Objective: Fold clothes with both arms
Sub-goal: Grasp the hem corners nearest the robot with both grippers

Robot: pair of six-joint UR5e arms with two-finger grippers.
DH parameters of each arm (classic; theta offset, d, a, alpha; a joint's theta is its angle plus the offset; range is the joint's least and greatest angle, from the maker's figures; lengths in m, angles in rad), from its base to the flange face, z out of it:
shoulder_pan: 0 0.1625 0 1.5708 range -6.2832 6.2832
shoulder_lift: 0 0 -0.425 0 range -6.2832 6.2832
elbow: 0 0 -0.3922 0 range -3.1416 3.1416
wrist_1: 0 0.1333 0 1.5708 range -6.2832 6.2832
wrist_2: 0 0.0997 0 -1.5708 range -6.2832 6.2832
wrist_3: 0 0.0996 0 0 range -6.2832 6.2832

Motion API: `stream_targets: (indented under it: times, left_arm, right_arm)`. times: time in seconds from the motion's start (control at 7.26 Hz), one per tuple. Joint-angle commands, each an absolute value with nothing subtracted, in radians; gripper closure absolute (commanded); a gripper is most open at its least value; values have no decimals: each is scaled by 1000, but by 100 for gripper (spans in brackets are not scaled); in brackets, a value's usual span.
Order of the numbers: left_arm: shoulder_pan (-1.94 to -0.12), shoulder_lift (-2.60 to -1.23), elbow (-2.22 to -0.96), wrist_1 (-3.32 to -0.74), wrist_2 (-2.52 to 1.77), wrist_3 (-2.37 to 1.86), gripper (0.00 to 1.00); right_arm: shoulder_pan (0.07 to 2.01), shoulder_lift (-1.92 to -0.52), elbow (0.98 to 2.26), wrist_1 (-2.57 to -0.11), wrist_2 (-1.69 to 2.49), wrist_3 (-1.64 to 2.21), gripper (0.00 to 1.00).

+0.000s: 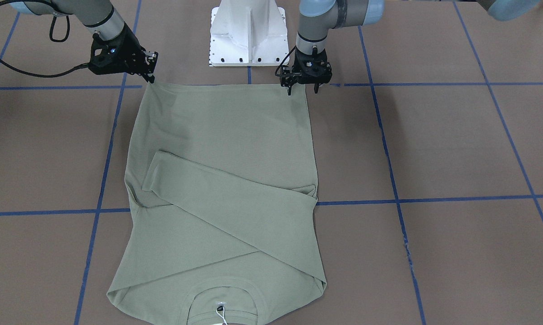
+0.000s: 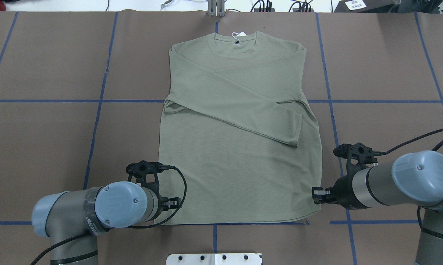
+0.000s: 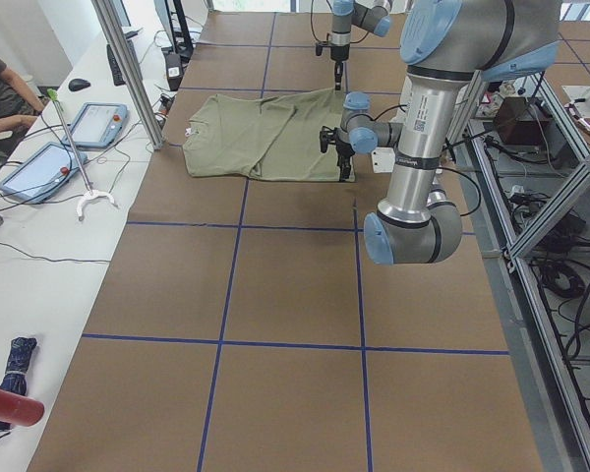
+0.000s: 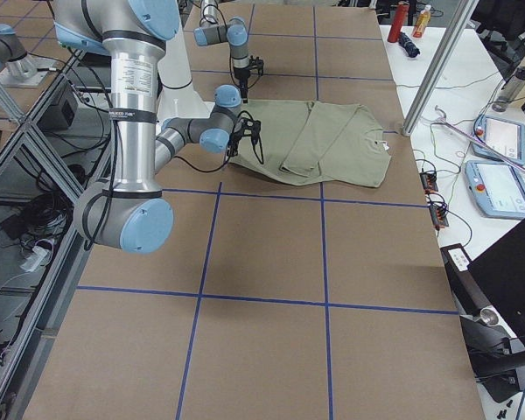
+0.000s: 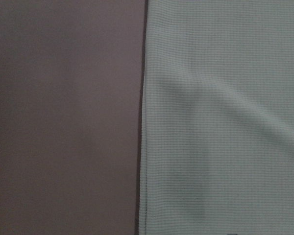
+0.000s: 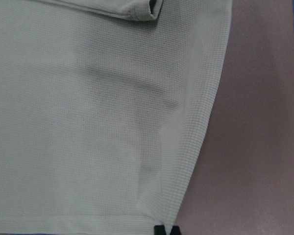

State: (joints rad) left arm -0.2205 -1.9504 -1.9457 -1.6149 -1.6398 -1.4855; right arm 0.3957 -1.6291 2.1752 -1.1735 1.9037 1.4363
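My sage-green shirt (image 2: pixel 240 176) lies flat on the brown table paper (image 2: pixel 59 147), sleeves crossed, long axis running away from the base and hem nearest it, with my left gripper (image 1: pixel 303 90) spread over one hem corner and my right gripper (image 1: pixel 152 79) pressed together at the other.

Brown table (image 2: pixel 41 147), blue tape lines (image 2: pixel 59 100), green shirt (image 2: pixel 240 165)

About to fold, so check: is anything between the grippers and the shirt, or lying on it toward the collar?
Nothing visible does. The left gripper and right gripper sit at the hem corners of the shirt; only its own sleeves lie across its body.
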Motion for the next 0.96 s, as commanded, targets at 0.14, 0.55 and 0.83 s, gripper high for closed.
stream_targets:
  times: [0.14, 0.55, 0.83]
  left_arm:
    - [-215, -1951, -1945, -1608, -1643, -1491, 22]
    - [-209, -1951, -1937, -1606, -1643, -1493, 22]
    - [-199, -1951, -1931, -1606, -1646, -1493, 23]
  right_arm:
    - [400, -1629, 2178, -1173, 1905, 1436, 100]
    - [405, -1629, 2177, -1173, 1911, 1436, 100]
    - [405, -1629, 2178, -1173, 1911, 1436, 100]
